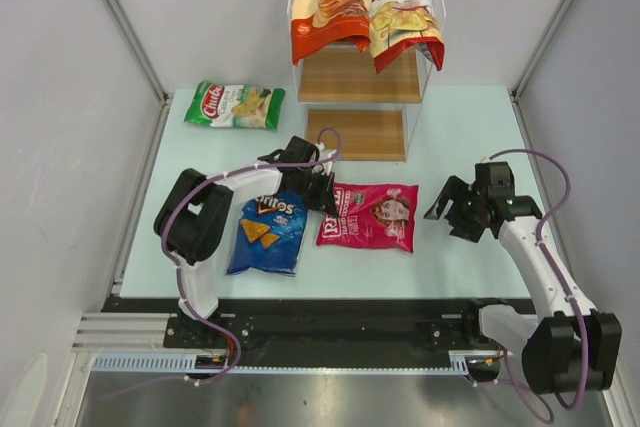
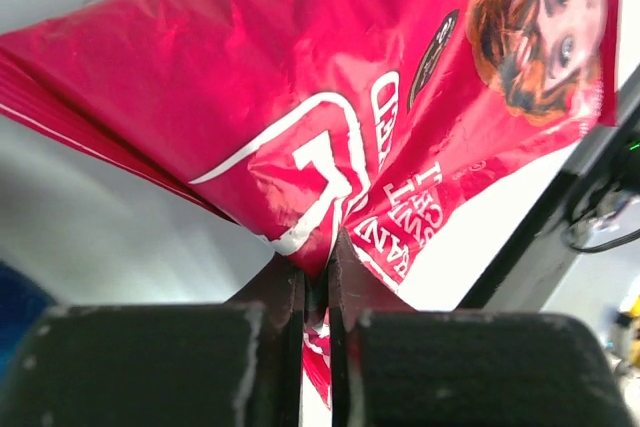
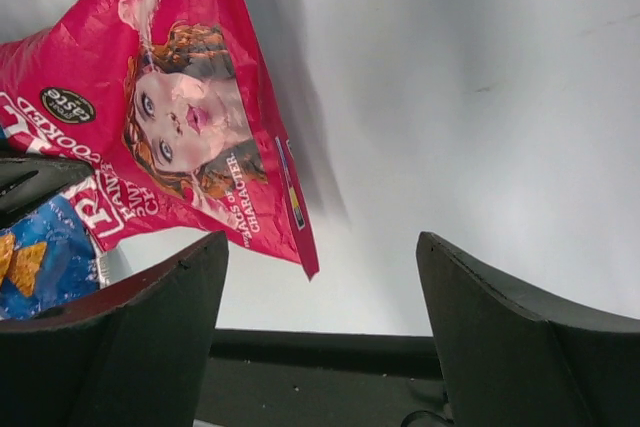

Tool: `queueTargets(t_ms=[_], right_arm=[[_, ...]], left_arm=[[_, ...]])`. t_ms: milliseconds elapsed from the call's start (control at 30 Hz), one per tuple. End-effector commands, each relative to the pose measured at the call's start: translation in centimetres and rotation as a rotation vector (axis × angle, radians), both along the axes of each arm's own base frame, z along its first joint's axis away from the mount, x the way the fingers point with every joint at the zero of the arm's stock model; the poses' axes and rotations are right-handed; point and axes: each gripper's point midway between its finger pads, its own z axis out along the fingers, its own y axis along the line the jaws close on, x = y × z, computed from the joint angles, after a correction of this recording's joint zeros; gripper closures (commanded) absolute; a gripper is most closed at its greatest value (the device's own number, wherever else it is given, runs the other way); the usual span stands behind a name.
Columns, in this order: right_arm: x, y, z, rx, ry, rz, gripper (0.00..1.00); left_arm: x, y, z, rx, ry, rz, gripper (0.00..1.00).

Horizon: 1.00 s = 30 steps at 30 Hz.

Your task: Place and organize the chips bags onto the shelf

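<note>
Now the left pincer (image 2: 315, 265) pinches the pink bag (image 1: 370, 215) at its left edge; the right pincer (image 3: 320, 287) is spread, empty. Next, probably, shift it slightly on the table.

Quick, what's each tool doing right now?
Left tool: shut on the pink Real bag.
Right tool: open, holding nothing.

Bright, even overhead light; soft shadows; sheen on pink bag (image 2: 300, 77); wrist-view foreground blurred.
</note>
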Motion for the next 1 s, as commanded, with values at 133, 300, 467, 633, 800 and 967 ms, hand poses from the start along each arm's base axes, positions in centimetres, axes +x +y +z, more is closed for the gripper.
queueTargets(t_ms=[133,300,467,633,800,967], right_arm=[[2.2,3.5,-0.5,0.086,-0.030,0.153,0.20],[3.2,3.9,-0.3,0.083,-0.066,0.152,0.18],[2.9,4.5,-2.2,0.094,0.013,0.170,0.18],[2.8,5.4,-3.5,0.064,0.054,0.163,0.18],[1.6,5.1,-5.1,0.031,0.149,0.104,0.18],[2.7,3.8,-4.4,-0.019,0.084,0.065,0.18]], left_arm=[[-1.1,0.7,1.4,0.054,-0.110,-0.167,1.00],[-2.8,-0.8,2.5,0.065,-0.153,-0.305,1.00],[-4.9,-2.8,3.0,0.051,-0.146,-0.381,1.00],[-5.4,-3.0,2.4,0.049,-0.114,-0.383,1.00],[-4.9,-2.5,1.7,0.100,-0.117,-0.372,1.00],[-5.1,-2.6,1.5,0.095,-0.109,-0.380,1.00]])
